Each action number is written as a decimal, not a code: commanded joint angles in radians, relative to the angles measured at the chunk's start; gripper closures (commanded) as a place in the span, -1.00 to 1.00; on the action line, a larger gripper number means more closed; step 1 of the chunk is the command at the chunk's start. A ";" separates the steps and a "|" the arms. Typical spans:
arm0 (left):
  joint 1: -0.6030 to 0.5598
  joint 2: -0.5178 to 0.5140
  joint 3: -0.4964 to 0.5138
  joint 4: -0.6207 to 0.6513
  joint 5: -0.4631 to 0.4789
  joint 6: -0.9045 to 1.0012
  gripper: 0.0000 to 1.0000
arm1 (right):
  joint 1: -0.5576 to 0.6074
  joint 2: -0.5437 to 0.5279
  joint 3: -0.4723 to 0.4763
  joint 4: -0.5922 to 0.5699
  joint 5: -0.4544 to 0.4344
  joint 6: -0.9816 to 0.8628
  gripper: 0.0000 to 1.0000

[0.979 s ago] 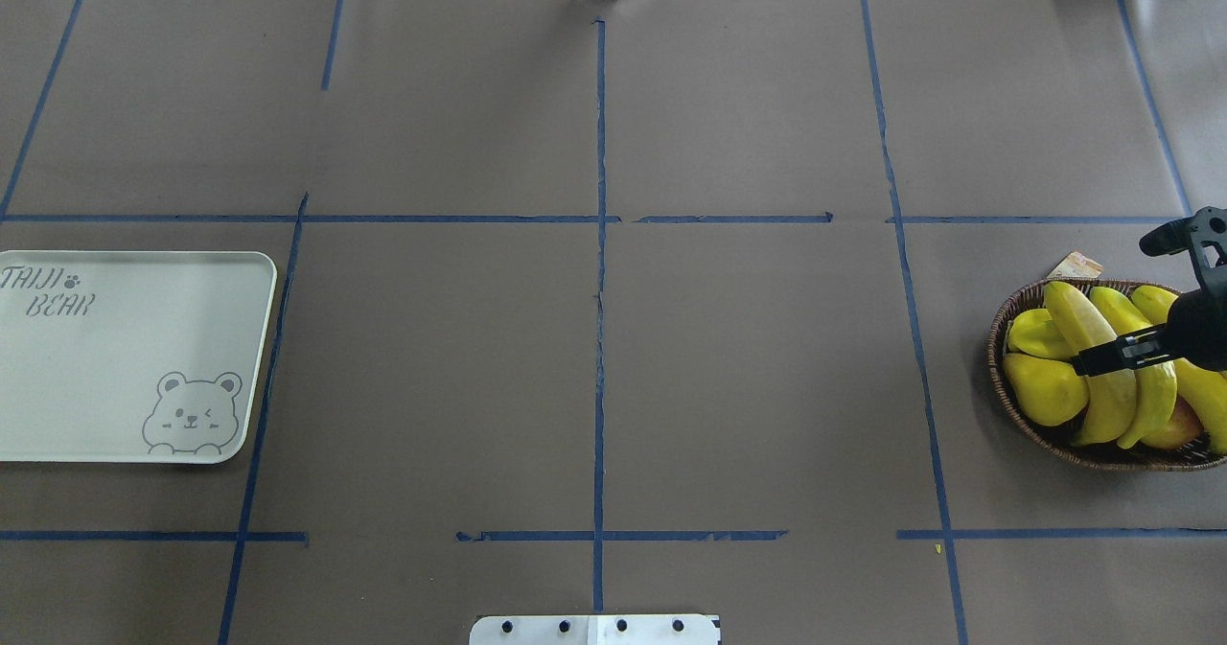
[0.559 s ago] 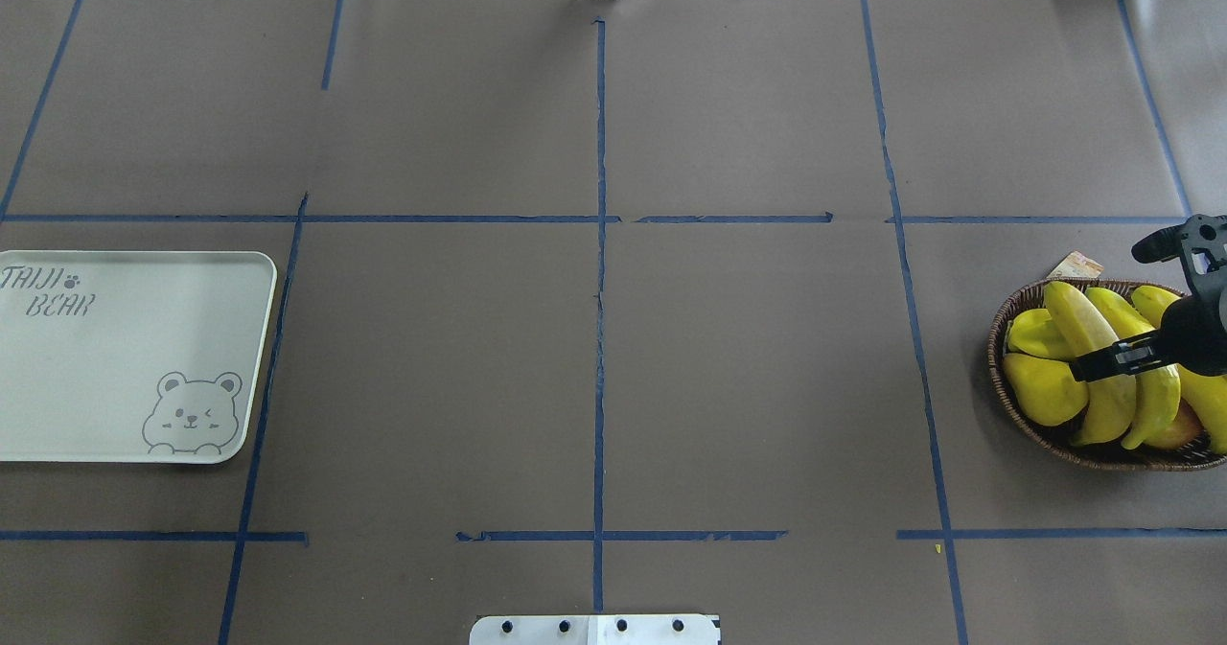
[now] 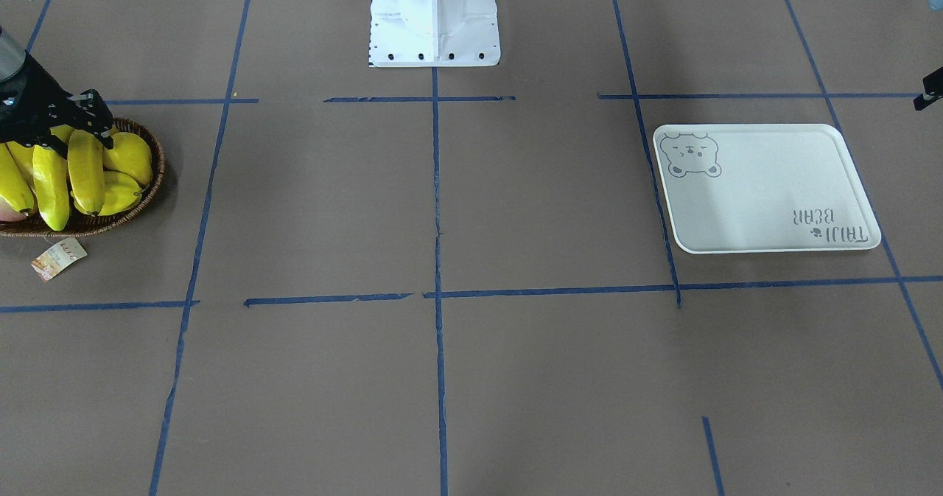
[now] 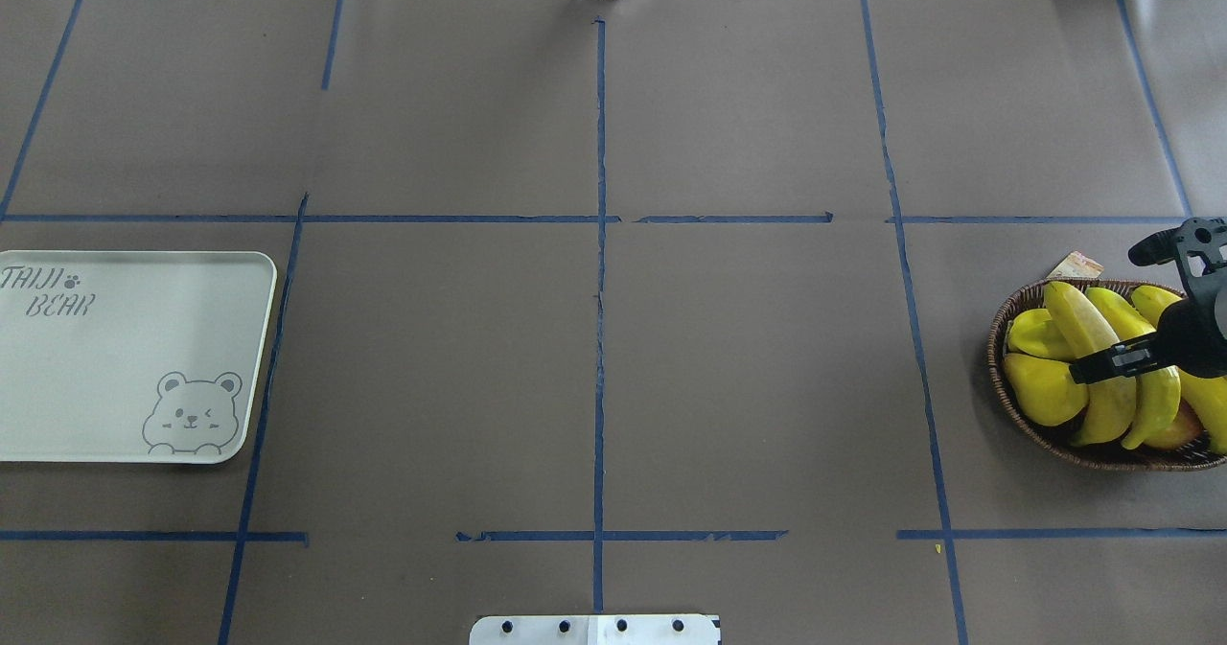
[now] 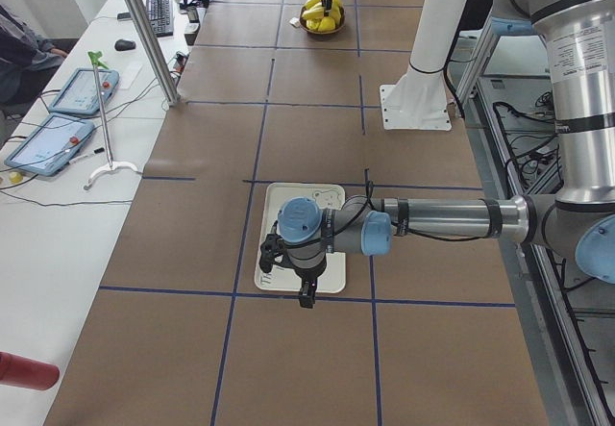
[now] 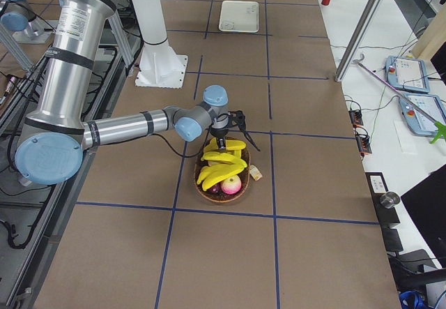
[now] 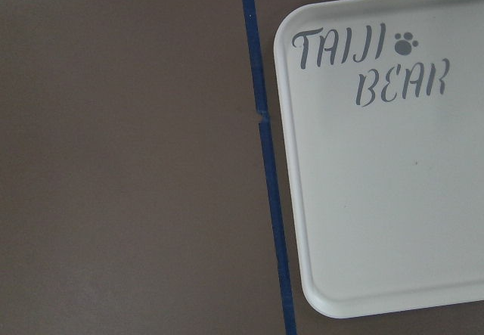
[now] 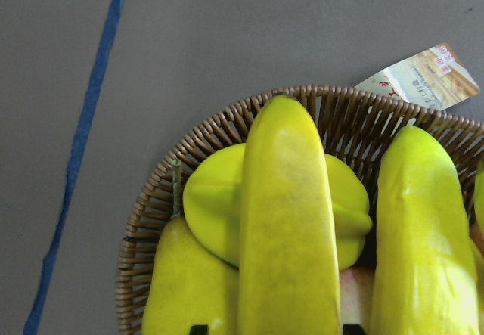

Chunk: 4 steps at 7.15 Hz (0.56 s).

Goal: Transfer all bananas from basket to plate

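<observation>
R claw (image 8: 271, 326) straddling top banana (image 8: 287, 221), jaws apart, gripping nothing; closing mid-length, then lifting straight, seems best. L claw (image 5: 304, 291): can't tell.

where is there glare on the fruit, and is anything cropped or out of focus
Overhead exterior: a whitish glare patch on the leftmost banana, and the wicker basket is cropped by the right edge. Right wrist-mounted: the same banana shows a soft sheen, in focus. Left wrist-mounted: the TAIJI BEAR tray is evenly lit, its lettering crisp, cropped at right.
</observation>
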 commanded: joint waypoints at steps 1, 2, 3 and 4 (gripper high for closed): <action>-0.001 -0.002 0.001 0.000 0.001 0.000 -1.00 | -0.003 0.000 -0.007 0.000 0.000 -0.001 -0.26; -0.001 0.000 0.001 0.000 0.001 0.000 -1.00 | -0.003 0.000 -0.007 0.000 0.000 -0.001 -0.10; -0.001 0.000 0.001 0.000 0.001 0.000 -1.00 | -0.001 0.000 -0.005 0.002 0.000 0.000 0.31; -0.001 0.000 0.001 0.000 -0.001 0.000 -1.00 | -0.001 0.002 -0.004 0.003 0.000 0.000 0.62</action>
